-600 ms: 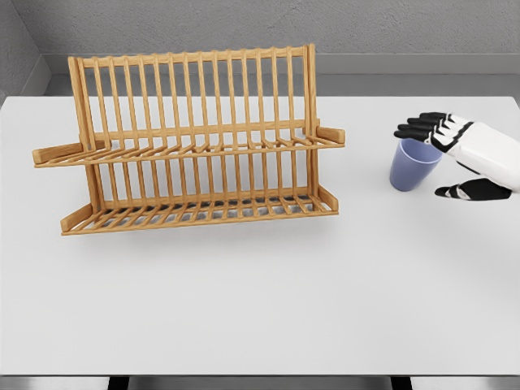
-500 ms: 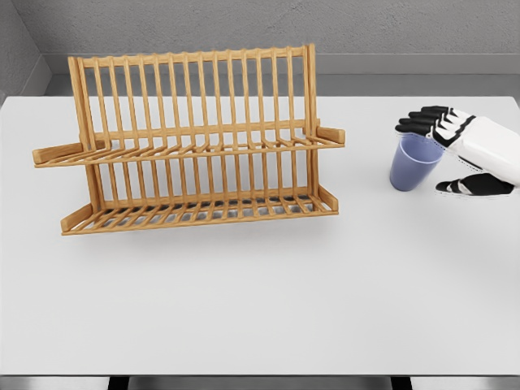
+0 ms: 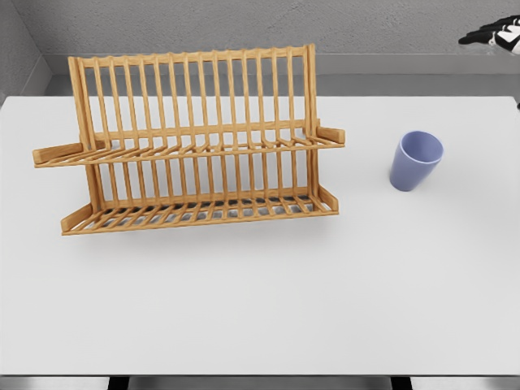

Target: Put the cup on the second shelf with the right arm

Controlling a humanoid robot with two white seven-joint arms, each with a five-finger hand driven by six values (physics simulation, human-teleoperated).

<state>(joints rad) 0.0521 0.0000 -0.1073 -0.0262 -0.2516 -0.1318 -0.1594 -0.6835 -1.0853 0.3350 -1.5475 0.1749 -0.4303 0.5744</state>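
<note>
A light blue cup stands upright on the white table, to the right of the wooden dish rack. The rack has a lower shelf and an upper, second shelf; both hold nothing. My right hand shows only at the top right corner, high above and behind the cup, well apart from it. Its dark fingers are stretched out and hold nothing. The left arm is out of view.
The table's front edge runs along the bottom of the picture. A grey wall rises behind the table's far edge.
My right hand has lifted away from the cup's rim, up and to the right, nearly out of the picture. The cup stays where it stood on the table.
</note>
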